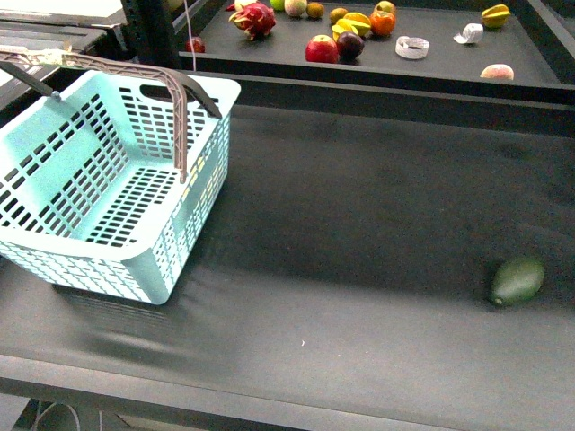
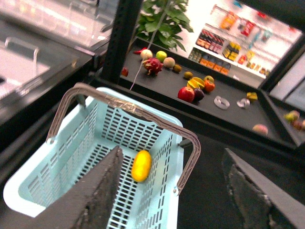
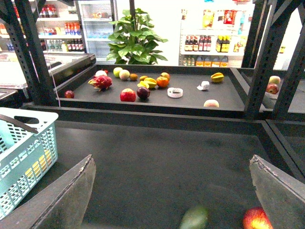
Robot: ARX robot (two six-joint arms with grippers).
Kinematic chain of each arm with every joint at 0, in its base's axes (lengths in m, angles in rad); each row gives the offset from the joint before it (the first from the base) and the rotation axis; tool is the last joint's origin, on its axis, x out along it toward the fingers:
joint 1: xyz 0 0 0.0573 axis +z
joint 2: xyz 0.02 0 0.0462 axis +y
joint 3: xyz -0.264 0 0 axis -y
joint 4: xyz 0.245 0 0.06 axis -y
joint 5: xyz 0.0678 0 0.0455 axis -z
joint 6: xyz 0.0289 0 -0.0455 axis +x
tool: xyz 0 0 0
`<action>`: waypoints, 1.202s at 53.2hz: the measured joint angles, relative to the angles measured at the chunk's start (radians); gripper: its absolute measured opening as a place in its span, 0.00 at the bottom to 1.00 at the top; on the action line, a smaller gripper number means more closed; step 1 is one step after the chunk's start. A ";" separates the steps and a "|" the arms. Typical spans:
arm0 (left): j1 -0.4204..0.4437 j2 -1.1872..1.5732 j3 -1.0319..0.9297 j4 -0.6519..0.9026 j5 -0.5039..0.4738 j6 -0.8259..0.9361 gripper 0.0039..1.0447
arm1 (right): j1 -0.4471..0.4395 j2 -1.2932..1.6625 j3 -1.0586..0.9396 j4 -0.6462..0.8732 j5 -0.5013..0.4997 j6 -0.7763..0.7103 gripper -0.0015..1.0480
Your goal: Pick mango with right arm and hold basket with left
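Over on the left of the dark table [image 1: 359, 296], the large pale turquoise plastic basket [image 1: 99, 193] with slotted walls sits tilted, its grey-brown swing handles [image 1: 180, 117] raised. From the left wrist view, the smooth bright yellow oval mango [image 2: 141, 165] lies on the basket's slotted floor, and the left gripper [image 2: 190, 191] hangs above the basket with its black wedge fingers [image 2: 95, 195] spread wide, grasping nothing. Further right, a dark green egg-shaped fruit [image 1: 517, 281] rests near the table's right edge. The right gripper [image 3: 176, 200] hovers above the table with its jaws spread apart and empty, a red apple [image 3: 257, 220] just beside the green fruit below it. Behind, a back shelf [image 1: 431, 63] carries assorted fruit.
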 joint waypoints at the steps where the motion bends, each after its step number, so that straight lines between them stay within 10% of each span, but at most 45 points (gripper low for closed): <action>1: -0.010 -0.016 -0.010 0.000 -0.003 0.051 0.56 | 0.000 0.000 0.000 0.000 0.000 0.000 0.92; 16: -0.123 -0.243 -0.131 -0.105 -0.124 0.222 0.02 | 0.000 0.000 0.000 0.000 0.001 0.000 0.92; 37: -0.289 -0.523 -0.206 -0.286 -0.280 0.237 0.02 | 0.000 0.000 0.000 0.000 0.001 0.000 0.92; 64: -0.291 -0.805 -0.207 -0.554 -0.287 0.237 0.02 | 0.000 0.000 0.000 0.000 0.001 0.000 0.92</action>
